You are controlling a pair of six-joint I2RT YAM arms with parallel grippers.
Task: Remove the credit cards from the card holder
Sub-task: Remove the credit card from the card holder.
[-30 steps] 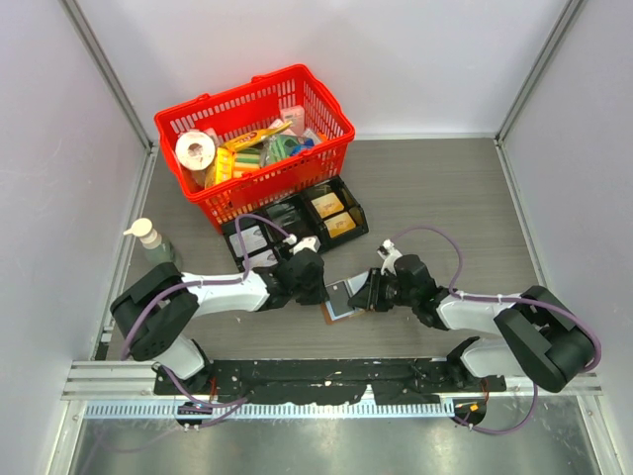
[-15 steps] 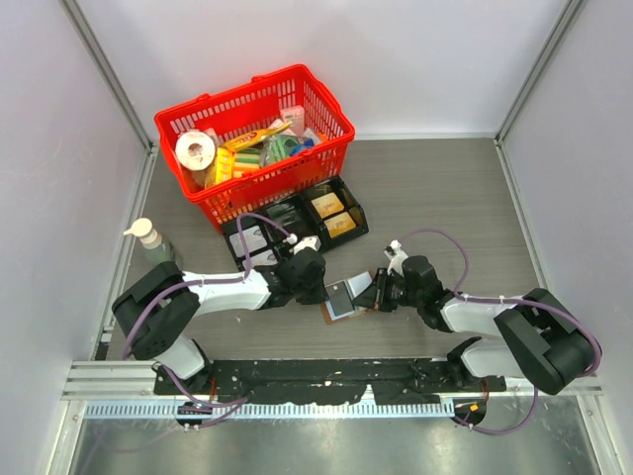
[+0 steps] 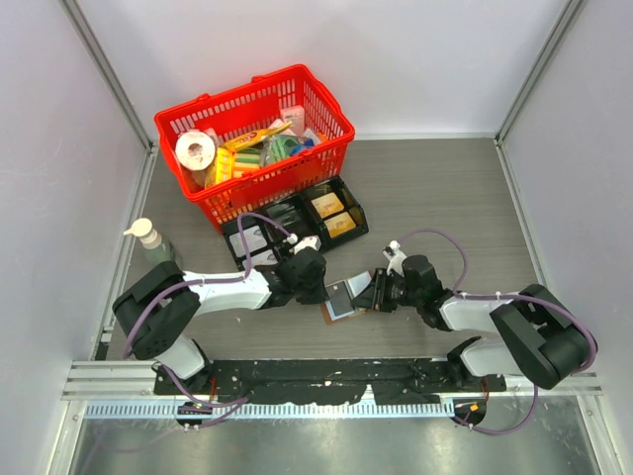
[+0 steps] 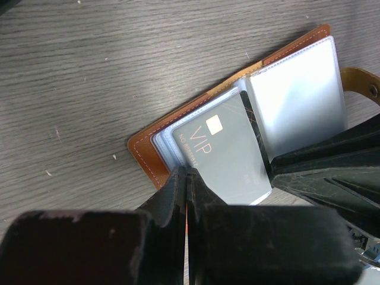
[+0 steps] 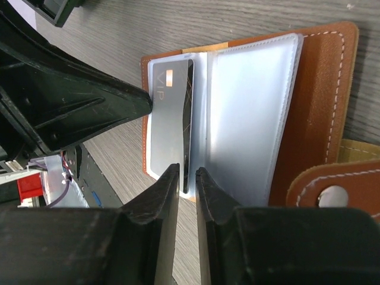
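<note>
The card holder (image 3: 343,302) lies open on the table between both arms, with brown covers (image 5: 332,89) and clear sleeves. A grey credit card (image 4: 228,154) marked VIP sticks partly out of its left half (image 5: 169,119). My left gripper (image 4: 187,175) is shut on the holder's brown outer edge (image 4: 145,151); from above it (image 3: 324,294) sits at the holder's left side. My right gripper (image 5: 187,175) stands narrowly open, its tips on either side of the card's raised edge without touching it. From above, it (image 3: 374,294) reaches in from the right.
A red basket (image 3: 287,178) full of groceries stands at the back left, with a black divided tray (image 3: 287,213) just in front of it. A small bottle (image 3: 153,240) stands by the left wall. The holder's snap strap (image 5: 332,190) lies at its right.
The left gripper has closed on the holder's edge. The right gripper drew back slightly to the right, and its jaws stand a little apart at the card's edge again.
</note>
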